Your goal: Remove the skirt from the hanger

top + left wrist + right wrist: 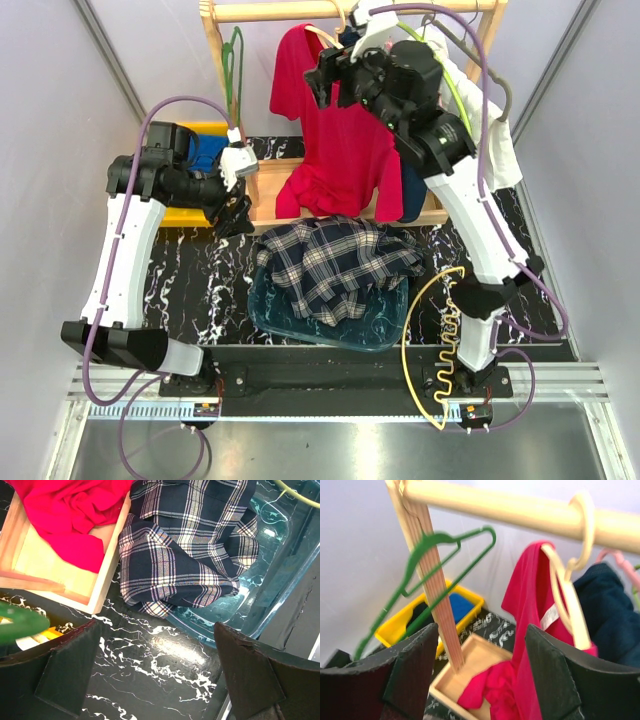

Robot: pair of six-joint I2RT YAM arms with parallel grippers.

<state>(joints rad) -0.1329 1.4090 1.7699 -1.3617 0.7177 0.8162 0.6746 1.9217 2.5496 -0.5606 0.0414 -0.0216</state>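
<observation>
Navy denim skirt (pixel 607 612) hangs on the pink hanger (pixel 620 561) at the rail (pixel 520 507), just right of the red T-shirt (pixel 522 595). Right end effector (pixel 481 635) is up by the rail, released, gripping nothing. Left end effector (pixel 156 630) is released too, well above the table (pixel 150 680).

Pale lilac walls (pixel 50 150), black marbled tabletop (pixel 200 290)

A wooden rail (pixel 520 510) crosses the top. A green hanger (pixel 435 565) hangs at the left, and a red T-shirt (pixel 525 630) hangs on a cream hanger (pixel 570 600). At the right edge is the dark blue skirt (pixel 610 615) under a pink hanger (pixel 618 560). The right gripper (pixel 480 650) has its fingers apart, with nothing between them.
</observation>
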